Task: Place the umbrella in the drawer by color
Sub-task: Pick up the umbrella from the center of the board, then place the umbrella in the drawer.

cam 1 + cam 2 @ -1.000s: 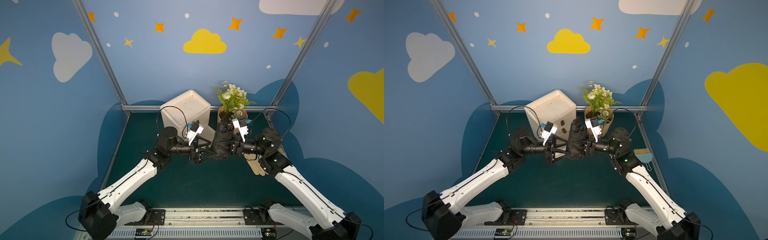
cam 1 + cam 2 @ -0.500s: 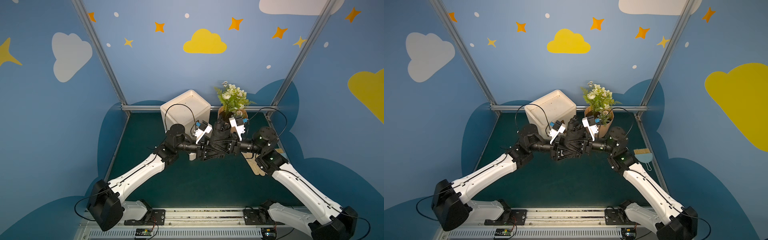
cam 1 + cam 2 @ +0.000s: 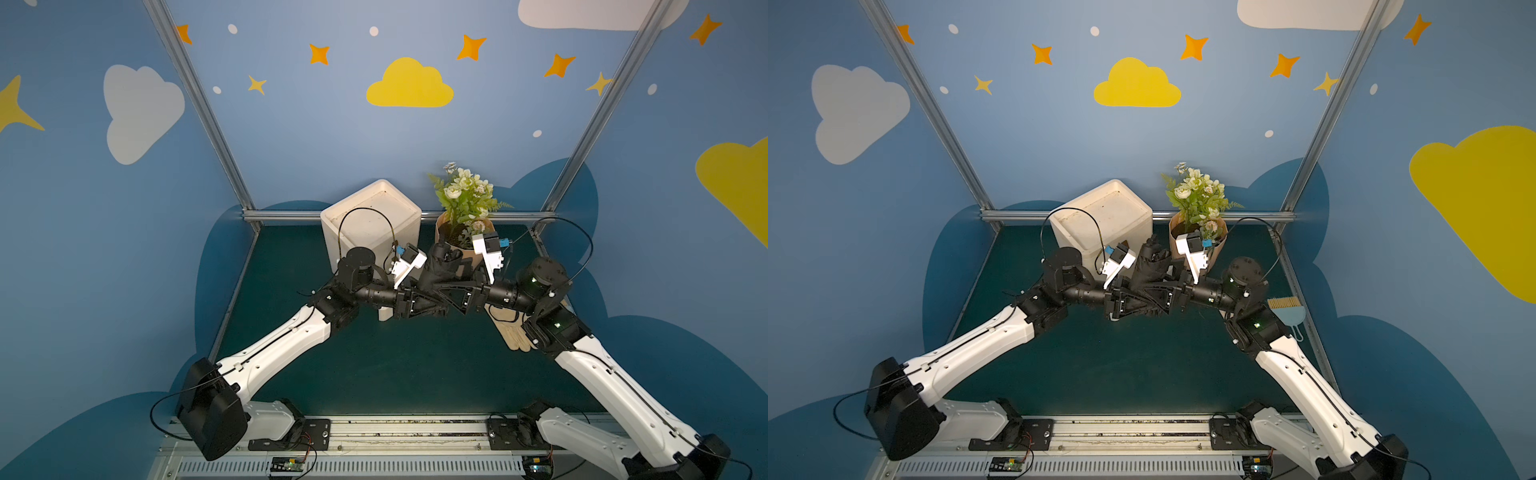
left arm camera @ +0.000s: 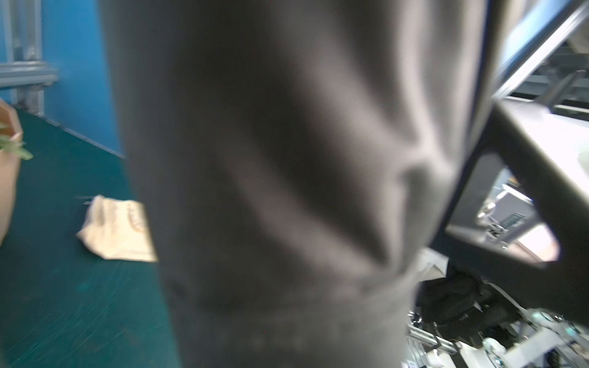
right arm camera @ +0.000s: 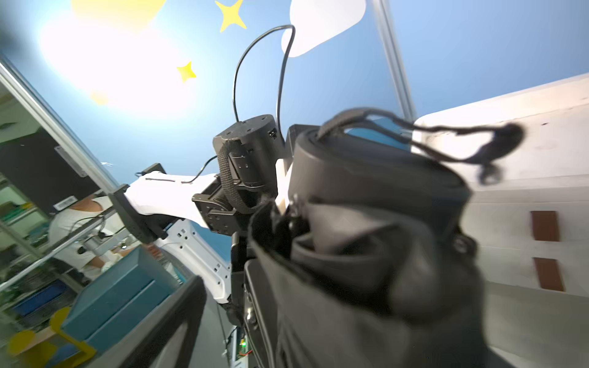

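Umbrella (image 3: 437,266) over green mat (image 3: 374,365), blue walls (image 3: 332,145)

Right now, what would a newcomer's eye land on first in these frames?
The left arm and right arm meet mid-table at a black umbrella, raised off the green mat. Just behind, at the back edge, stand a white box and potted flowers. A yellow cloud and orange stars mark the back wall.
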Robot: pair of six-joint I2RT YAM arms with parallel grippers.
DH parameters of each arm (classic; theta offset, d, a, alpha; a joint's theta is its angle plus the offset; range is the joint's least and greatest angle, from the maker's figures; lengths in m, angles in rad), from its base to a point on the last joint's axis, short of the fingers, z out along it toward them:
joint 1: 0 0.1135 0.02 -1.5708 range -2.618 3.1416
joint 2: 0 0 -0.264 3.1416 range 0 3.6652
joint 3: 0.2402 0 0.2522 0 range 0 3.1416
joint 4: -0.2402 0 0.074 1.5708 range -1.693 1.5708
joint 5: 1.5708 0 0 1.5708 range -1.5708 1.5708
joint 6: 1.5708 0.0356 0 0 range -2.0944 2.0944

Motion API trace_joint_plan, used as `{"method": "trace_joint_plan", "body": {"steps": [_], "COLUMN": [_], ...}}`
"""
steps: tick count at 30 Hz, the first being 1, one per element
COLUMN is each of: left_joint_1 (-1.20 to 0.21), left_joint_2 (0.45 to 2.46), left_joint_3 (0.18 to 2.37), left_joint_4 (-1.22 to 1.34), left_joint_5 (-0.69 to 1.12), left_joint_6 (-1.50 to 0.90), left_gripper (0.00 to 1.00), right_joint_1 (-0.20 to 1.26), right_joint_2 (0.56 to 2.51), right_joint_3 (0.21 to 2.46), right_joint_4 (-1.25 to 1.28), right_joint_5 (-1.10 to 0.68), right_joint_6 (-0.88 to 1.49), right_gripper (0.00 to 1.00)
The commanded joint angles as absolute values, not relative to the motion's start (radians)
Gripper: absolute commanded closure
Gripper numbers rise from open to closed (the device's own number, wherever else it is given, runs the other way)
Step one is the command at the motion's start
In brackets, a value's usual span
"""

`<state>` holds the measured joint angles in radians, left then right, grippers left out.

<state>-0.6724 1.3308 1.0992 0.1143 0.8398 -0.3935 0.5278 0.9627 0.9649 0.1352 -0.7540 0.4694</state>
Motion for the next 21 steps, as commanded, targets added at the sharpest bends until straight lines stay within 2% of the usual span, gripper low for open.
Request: {"method": "trace_joint_plan", "body": {"steps": [1, 3, 6, 11, 16, 21], "left_joint_1": [-0.633, -0.622, -0.612, -0.61, -0.62, -0.626], "left_joint_2": [1.293, 1.3, 1.34, 1.508, 1.693, 1.855], "left_joint_3": [1.194, 1.254, 1.349, 1.547, 1.701, 1.832], "left_joint_4": [-0.134, -0.315, -0.539, -0.835, -0.967, -1.041], "left_joint_5": [0.704, 0.613, 0.439, 0.115, -0.054, -0.125], "left_joint_6": [-0.257, -0.16, -0.02, 0.125, 0.209, 0.209], "left_gripper": [0.71, 0.72, 0.73, 0.75, 0.75, 0.75], "right_joint_1": [0.477, 0.452, 0.418, 0.366, 0.334, 0.314], "right_joint_2": [0.894, 0.858, 0.818, 0.797, 0.783, 0.778], "right_joint_3": [0.958, 0.934, 0.915, 0.894, 0.857, 0.833], "right_joint_4": [-0.011, -0.09, -0.237, -0.434, -0.458, -0.461], "right_joint_5": [-0.696, -0.636, -0.455, -0.225, -0.198, -0.208], "right_joint_6": [0.402, 0.371, 0.35, 0.334, 0.338, 0.35], "right_gripper": [0.02, 0.02, 0.02, 0.02, 0.02, 0.02]}}
